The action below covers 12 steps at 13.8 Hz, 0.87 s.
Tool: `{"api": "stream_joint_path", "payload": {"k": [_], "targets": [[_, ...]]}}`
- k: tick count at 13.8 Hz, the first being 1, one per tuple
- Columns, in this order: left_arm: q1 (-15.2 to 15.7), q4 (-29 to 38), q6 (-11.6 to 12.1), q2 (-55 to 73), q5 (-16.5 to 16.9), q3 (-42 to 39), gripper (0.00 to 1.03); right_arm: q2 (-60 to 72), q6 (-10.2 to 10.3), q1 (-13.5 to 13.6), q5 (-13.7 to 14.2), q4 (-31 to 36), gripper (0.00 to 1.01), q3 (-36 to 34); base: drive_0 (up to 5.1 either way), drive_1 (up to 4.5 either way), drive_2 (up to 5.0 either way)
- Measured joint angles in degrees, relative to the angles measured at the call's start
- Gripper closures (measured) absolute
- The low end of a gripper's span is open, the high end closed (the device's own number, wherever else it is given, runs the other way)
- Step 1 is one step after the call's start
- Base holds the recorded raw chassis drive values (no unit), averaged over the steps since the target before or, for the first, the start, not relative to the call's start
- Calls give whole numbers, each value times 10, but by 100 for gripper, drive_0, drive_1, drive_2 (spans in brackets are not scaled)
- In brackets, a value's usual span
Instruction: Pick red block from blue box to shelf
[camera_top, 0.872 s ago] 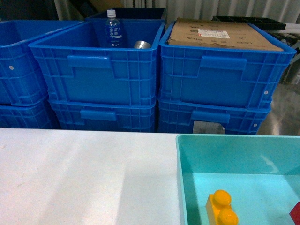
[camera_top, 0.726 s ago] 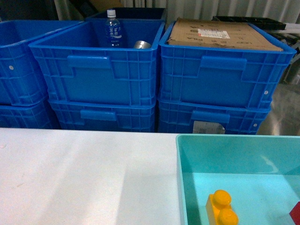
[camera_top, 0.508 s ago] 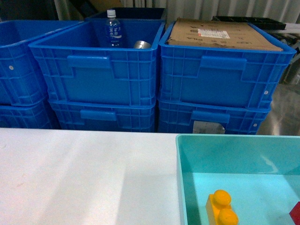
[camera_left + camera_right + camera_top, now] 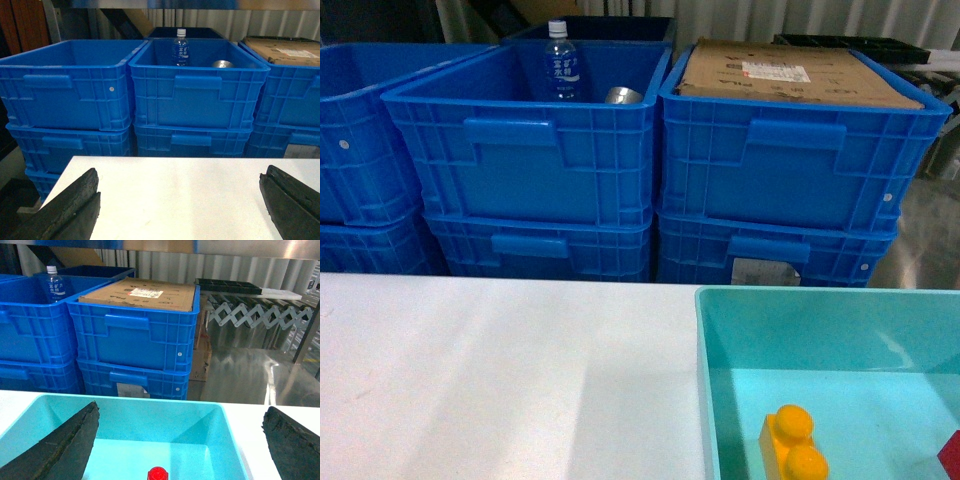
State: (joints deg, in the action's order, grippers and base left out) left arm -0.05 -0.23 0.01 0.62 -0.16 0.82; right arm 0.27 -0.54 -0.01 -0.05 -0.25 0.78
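While the right end effector (image 4: pixel 180 440) hangs with its two dark fingers spread wide at the lower corners of its wrist view, the red block (image 4: pixel 157 473) sits between them at the bottom centre of the frame, only its round stud showing, on the floor of the blue box (image 4: pixel 227 430). In the head view the same block is a red sliver at the lower right edge, with a yellow brick (image 4: pixel 791 445) to its left in the box. The left end effector (image 4: pixel 179 202) is likewise wide open, over bare white worktop (image 4: pixel 175 185) at the bottom of its frame, holding nothing.

The step in hand looks like the descent to grasp, not yet begun. To do it well, the right arm should drop straight down with the stud kept centred between the fingers, stay clear of the box walls and the yellow brick, and close only once the pads are beside the block's body rather than the stud alone.

Stacked dark blue crates (image 4: pixel 525 160) fill the upper frame beyond the worktop; steel shelf (image 4: pixel 235 247) edging crosses the top of the right wrist view.
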Motion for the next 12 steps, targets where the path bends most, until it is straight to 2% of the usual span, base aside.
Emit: {"api": "stream_joint_path", "payload": {"k": [12], "targets": [[0,0,0,0,0,0,5,0,0,0,0,0,3,0,0,0,0]]}}
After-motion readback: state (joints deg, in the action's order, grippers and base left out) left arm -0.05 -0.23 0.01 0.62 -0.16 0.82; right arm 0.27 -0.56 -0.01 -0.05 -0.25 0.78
